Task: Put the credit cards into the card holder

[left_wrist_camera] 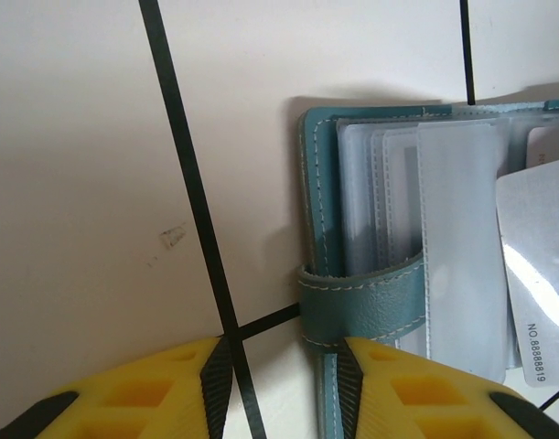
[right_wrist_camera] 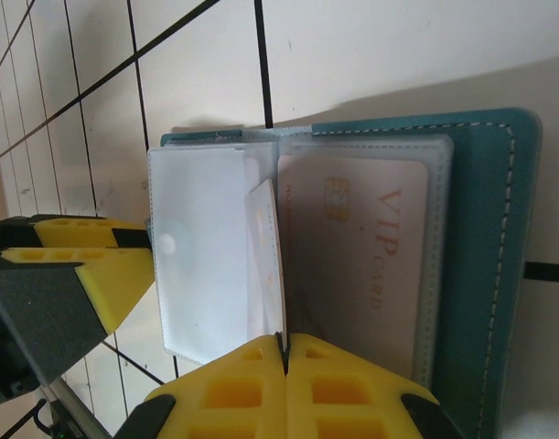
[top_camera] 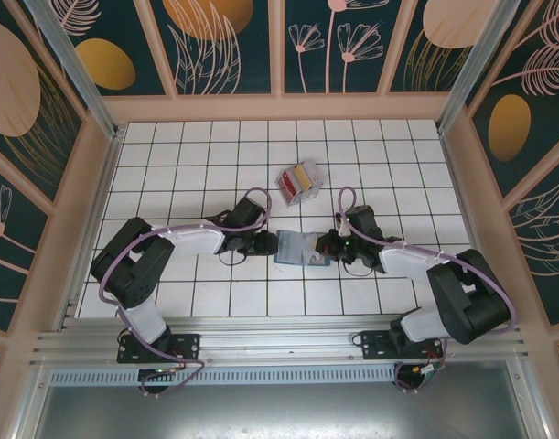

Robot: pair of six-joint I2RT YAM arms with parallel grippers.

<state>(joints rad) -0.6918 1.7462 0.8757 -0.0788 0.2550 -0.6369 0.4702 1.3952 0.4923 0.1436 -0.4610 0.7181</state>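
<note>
The card holder (top_camera: pixel 295 249) lies open on the white-tiled table (top_camera: pixel 169 155), right between the two claws and touching both. The left claw (left_wrist_camera: pixel 284 349) sits at its left edge with its yellow fingers apart. The teal closing strap and that edge of the cover lie in the gap, against one finger. I can't tell whether that finger presses down on it.

The right claw (right_wrist_camera: pixel 284 340) is clenched on a pale card (right_wrist_camera: pixel 263 261), pinching its near edge. The card stands tilted among the clear pocket pages, beside a pocket that already holds a pinkish VIP card (right_wrist_camera: pixel 370 265). How far it has gone into a pocket is hard to make out, as the pages overlap and glare.

Further back on the table, well apart from both claws, a small clear box (top_camera: pixel 308 194) holds the other credit cards (top_camera: pixel 298 177), red and yellow. They're too small from above to count.
</note>
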